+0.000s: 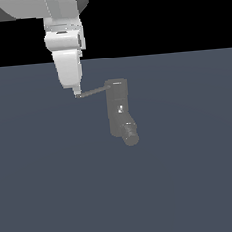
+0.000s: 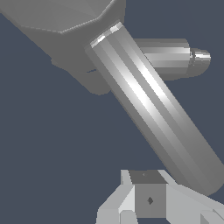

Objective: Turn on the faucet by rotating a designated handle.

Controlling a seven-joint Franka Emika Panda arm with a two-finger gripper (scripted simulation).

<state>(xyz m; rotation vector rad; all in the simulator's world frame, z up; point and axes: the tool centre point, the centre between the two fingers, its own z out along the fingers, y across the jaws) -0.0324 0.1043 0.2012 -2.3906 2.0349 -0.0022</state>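
In the exterior view the faucet (image 1: 118,105) stands upright, a dark grey cylinder whose short spout (image 1: 130,135) angles down to a rounded nozzle. The handle (image 1: 93,92), a thin grey rod, projects from the cylinder's top toward the exterior view's left. My white gripper (image 1: 77,93) comes down from above, its narrow tip at the rod's grey free end, and looks shut with nothing held. In the wrist view the handle (image 2: 153,109) runs diagonally as a thick shiny bar from the faucet body (image 2: 65,39), the spout (image 2: 175,57) lies behind it, and my gripper (image 2: 151,205) sits close beside the rod's end.
The faucet stands on a flat dark blue-grey floor (image 1: 193,181). My white arm (image 1: 64,38) fills the space above the handle's tip.
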